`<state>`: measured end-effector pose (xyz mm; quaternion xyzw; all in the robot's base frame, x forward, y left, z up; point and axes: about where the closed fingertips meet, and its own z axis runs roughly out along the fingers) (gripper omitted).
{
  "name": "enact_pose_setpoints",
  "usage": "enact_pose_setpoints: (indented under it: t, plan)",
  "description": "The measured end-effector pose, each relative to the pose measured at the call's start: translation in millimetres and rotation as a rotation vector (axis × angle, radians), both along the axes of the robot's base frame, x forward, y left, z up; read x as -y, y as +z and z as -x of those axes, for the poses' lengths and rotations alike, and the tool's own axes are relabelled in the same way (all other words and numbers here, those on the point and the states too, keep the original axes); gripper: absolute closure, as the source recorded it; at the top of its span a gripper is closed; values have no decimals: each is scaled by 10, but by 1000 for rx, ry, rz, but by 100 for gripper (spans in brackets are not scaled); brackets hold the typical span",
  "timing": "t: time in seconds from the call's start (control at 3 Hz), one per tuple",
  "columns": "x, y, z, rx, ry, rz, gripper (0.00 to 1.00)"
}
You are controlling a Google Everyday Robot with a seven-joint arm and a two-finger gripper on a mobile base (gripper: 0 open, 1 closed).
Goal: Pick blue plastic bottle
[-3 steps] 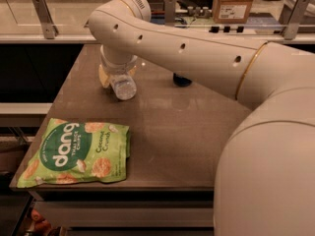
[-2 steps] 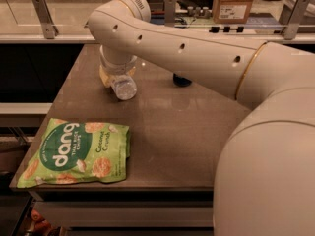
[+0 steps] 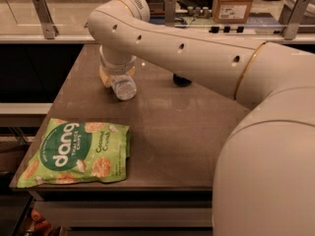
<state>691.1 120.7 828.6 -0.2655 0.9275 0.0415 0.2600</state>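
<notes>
The blue plastic bottle (image 3: 124,87) is a small clear bottle at the table's far left, its round end facing the camera. My gripper (image 3: 116,76) is at the end of the white arm (image 3: 197,53) that reaches across from the right. It comes down right over the bottle and covers its upper part. The wrist hides the bottle's cap and label.
A green Dang chip bag (image 3: 78,151) lies flat at the near left corner of the brown table (image 3: 177,141). A dark object (image 3: 182,80) shows partly under the arm at the back. A cardboard box (image 3: 235,4) and metal rails stand behind the table.
</notes>
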Motion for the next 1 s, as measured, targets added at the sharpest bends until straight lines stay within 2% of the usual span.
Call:
enact_pose_setpoints:
  t: [0.33,0.67,1.0]
  plan:
    - [12,6,-16,3,10,-10,100]
    - [142,93,-100,22,45,-58,100]
    - [571,393,-219,67,117,-198,100]
